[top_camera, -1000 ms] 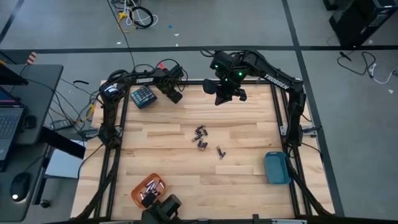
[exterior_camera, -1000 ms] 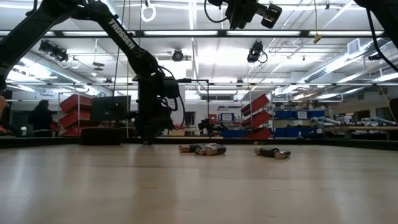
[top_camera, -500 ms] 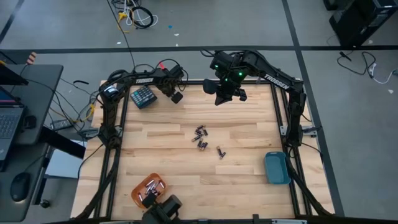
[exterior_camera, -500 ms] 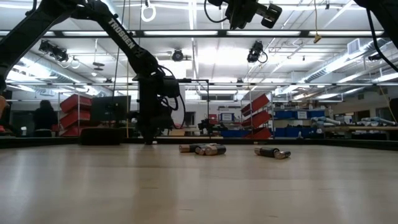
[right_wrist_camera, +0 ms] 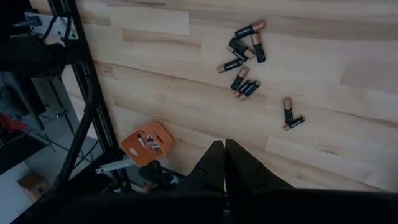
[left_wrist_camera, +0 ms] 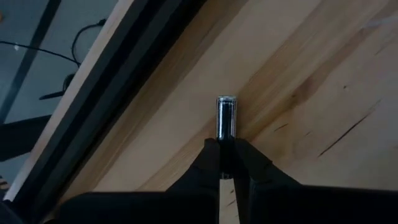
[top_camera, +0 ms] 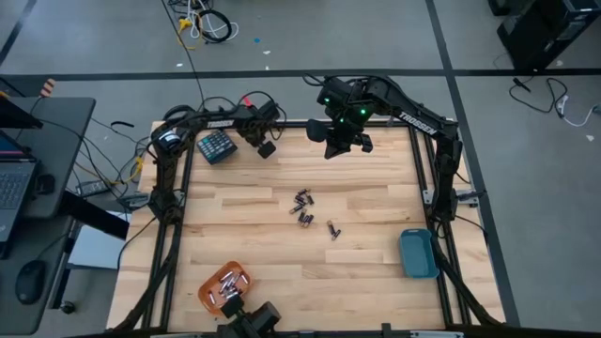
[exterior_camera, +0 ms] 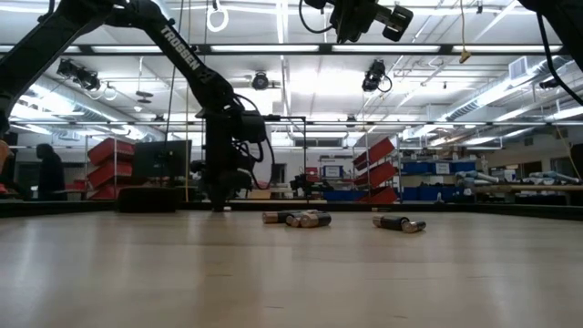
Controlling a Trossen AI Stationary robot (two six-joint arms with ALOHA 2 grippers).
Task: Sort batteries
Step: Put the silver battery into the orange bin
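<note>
One silvery battery (left_wrist_camera: pixel 226 116) lies at the table's far left, close to the dark frame rail, and my left gripper (left_wrist_camera: pixel 226 155) is shut on it; the high view shows this gripper (top_camera: pixel 266 147) beside the teal keypad block (top_camera: pixel 215 146). A loose heap of batteries (top_camera: pixel 302 207) lies mid-table, with two more batteries (top_camera: pixel 332 229) a little to its right. My right gripper (top_camera: pixel 343 143) hangs high over the far middle of the table, shut with nothing in it (right_wrist_camera: pixel 225 155). My left gripper pinches the battery's near end (left_wrist_camera: pixel 226 138) between its two fingertips, one on each side. The fingers come steeply from above. The rest of the battery sticks out beyond the fingertips, down at the tabletop; whether it is lifted clear, I cannot tell.
An orange tray (top_camera: pixel 225 284) holding several batteries sits at the near left. A blue tray (top_camera: pixel 418 253) stands by the right edge. The black frame rail (left_wrist_camera: pixel 124 93) runs just beyond the held battery. Bare wood lies between the heap and both trays.
My left gripper has shut on the battery at the far left of the table. The right arm has kept still.
</note>
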